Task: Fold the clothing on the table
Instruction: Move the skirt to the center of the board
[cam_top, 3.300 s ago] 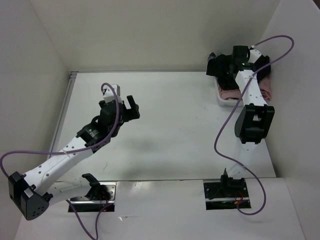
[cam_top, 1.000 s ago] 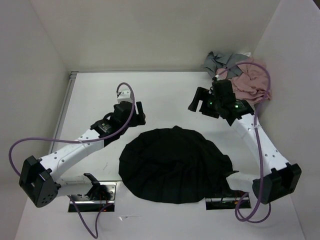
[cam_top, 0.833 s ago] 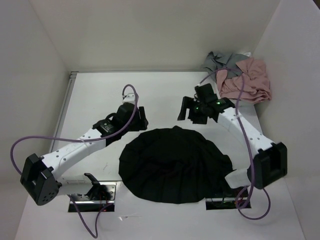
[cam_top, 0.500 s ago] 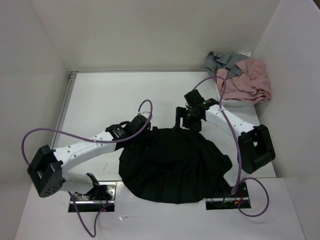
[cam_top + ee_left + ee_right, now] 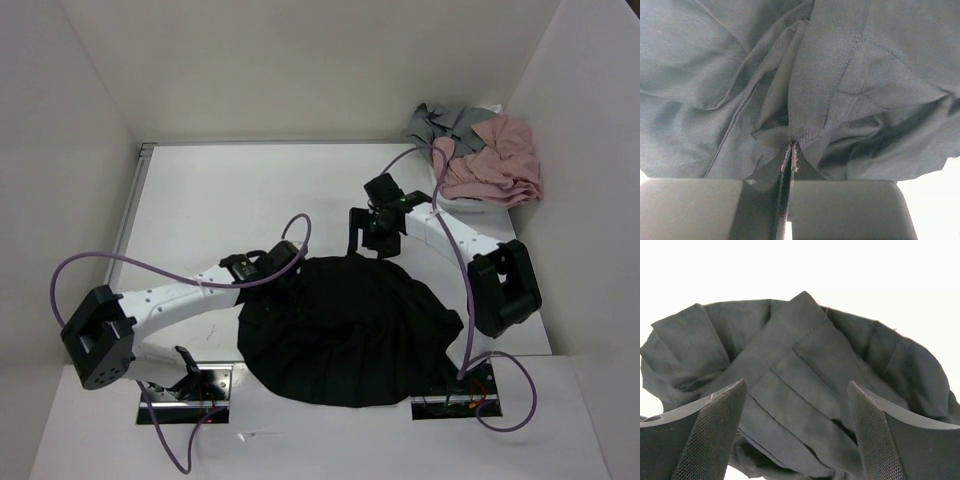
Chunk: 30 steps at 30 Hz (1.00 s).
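Black pleated cloth, the clothing [image 5: 350,330], lies spread in a rough round on the near half of the white table [image 5: 200,200], its near hem reaching the edge where the arms are bolted. It sits towards the right of the middle, with bare tabletop to its left and beyond it.

At the cloth's left far edge the left gripper [image 5: 287,260] lies low, reaching in from the left. In its wrist view the left gripper [image 5: 791,148] has its two fingers pressed together with a small ridge of the black fabric pinched between them, and creases fan away from the pinch.

Further back, at the far edge of the cloth, the right gripper [image 5: 364,236] points down at the peak of the garment. In its wrist view the right gripper [image 5: 796,386] stands wide apart, its ribbed pads [image 5: 715,440] on either side of a flat pleated panel and holding nothing. Whether they touch the cloth cannot be told.

In the far right corner a pink garment [image 5: 495,160] is heaped, with a grey garment [image 5: 440,120] just behind it, both well apart from the black one.
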Each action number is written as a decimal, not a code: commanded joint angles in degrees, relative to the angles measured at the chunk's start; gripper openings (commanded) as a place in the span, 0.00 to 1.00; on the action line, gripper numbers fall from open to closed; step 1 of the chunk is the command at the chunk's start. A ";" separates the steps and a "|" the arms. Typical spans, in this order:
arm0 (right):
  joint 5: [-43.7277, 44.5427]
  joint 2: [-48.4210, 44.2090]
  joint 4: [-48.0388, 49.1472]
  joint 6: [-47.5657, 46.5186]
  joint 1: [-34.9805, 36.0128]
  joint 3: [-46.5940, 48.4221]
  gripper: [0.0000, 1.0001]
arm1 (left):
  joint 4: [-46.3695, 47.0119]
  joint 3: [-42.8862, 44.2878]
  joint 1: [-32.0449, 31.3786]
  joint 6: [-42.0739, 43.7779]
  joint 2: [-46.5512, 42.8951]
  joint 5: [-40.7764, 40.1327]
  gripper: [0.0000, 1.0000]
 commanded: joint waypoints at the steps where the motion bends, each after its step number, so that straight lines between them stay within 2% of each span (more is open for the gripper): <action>1: 0.95 2.08 2.69 -0.65 0.26 3.84 0.86 | 2.90 0.08 -1.61 -1.24 2.35 2.56 0.00; 6: 1.47 7.71 2.69 -2.05 0.26 4.99 0.86 | 2.90 0.70 -2.76 -1.24 1.30 1.94 0.00; 13: 5.16 11.85 3.30 -2.59 0.88 3.94 0.75 | 2.90 -0.97 -2.76 -2.38 0.16 1.24 0.00; 16: 4.47 12.37 3.31 -3.20 0.88 3.41 0.60 | 3.42 -0.97 -2.76 -2.38 0.16 1.24 0.00; 17: 3.33 12.89 3.31 -3.20 0.88 2.80 0.46 | 3.42 -0.97 -2.76 -2.38 0.68 1.24 0.00; 18: 2.71 12.90 3.31 -3.72 0.88 2.79 0.40 | 3.42 -0.97 -2.76 -2.38 0.68 1.24 0.00; 19: 2.70 12.90 3.31 -3.73 1.48 2.79 0.30 | 3.42 -0.97 -2.76 -2.38 1.29 1.24 0.00; 20: 1.83 12.90 2.61 -3.73 1.49 2.79 0.11 | 3.42 -0.97 -2.76 -2.38 1.91 0.54 0.00; 21: 1.30 12.03 2.61 -4.34 2.19 2.79 0.00 | 4.03 -0.97 -2.76 -2.38 1.91 0.53 0.00; 26: 3.49 5.44 -1.25 -3.64 4.04 2.43 0.00 | 4.04 3.41 -2.76 -1.86 5.60 -5.52 0.00; 30: 10.50 -5.00 -7.12 -2.50 4.04 9.71 0.00 | 4.04 12.19 -2.15 0.51 6.13 -10.18 0.00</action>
